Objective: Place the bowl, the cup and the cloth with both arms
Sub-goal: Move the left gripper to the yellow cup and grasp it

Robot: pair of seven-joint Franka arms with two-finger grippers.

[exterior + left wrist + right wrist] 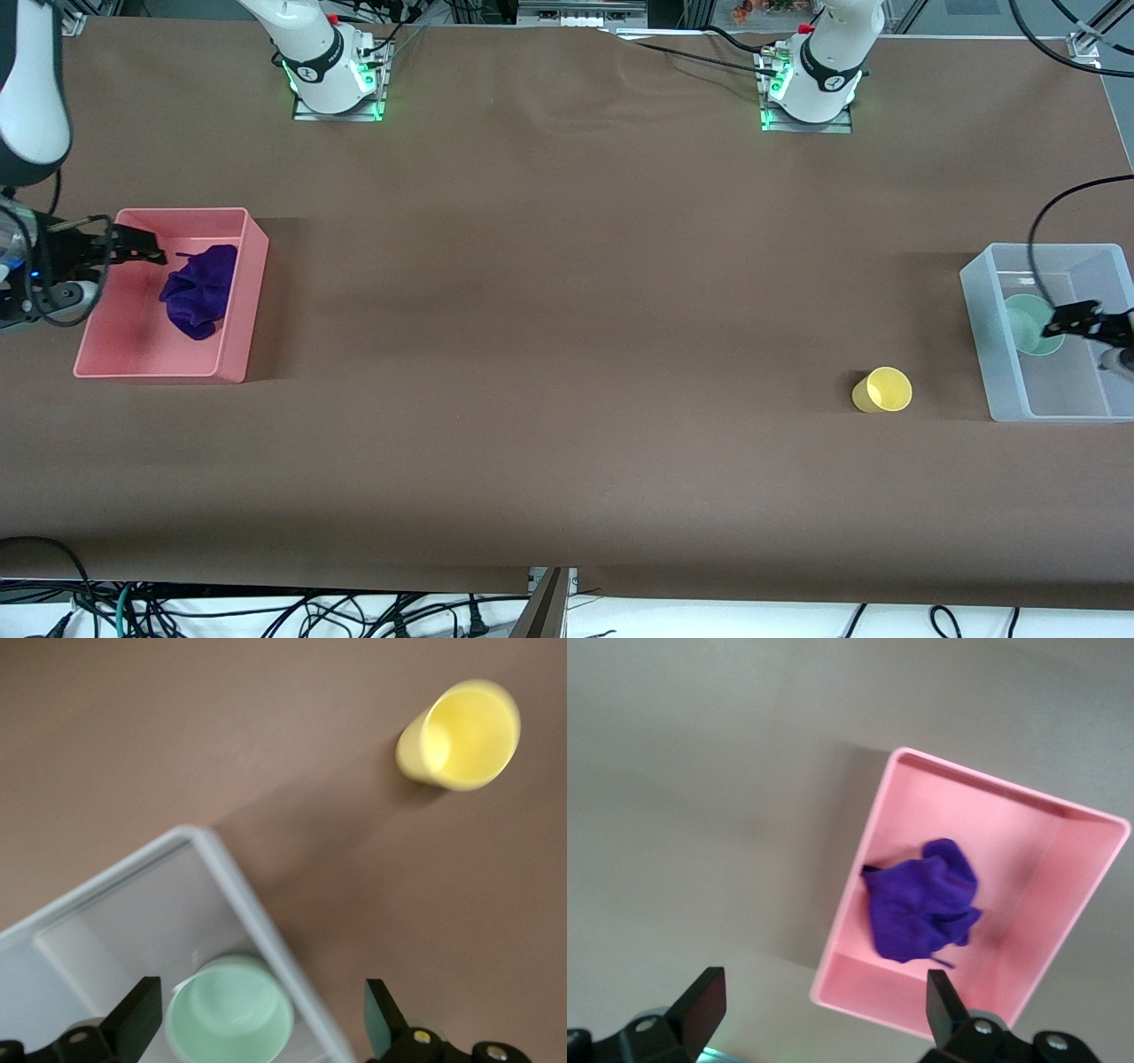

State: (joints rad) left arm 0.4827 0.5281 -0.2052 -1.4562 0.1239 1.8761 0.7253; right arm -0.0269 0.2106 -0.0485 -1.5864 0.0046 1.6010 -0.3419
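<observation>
The mint-green bowl (1028,324) sits upright in the clear plastic bin (976,285) at the left arm's end of the table. My left gripper (1067,321) hangs open and empty over that bin, well above the bowl. In the left wrist view the bowl (230,1014) shows between the spread fingers of the left gripper (261,1028). The yellow cup (882,390) stands on the table beside the clear bin; it also shows in the left wrist view (461,737). The purple cloth (200,290) lies bunched in the pink bin (241,292). My right gripper (146,248) is open and empty over the pink bin's edge. The cloth also shows in the right wrist view (921,901), above the right gripper (824,1010).
The clear bin's rim (239,877) and the pink bin's wall (1050,886) stand up from the brown table (567,354). Both arm bases stand along the table's edge farthest from the front camera. Cables hang below the edge nearest the front camera.
</observation>
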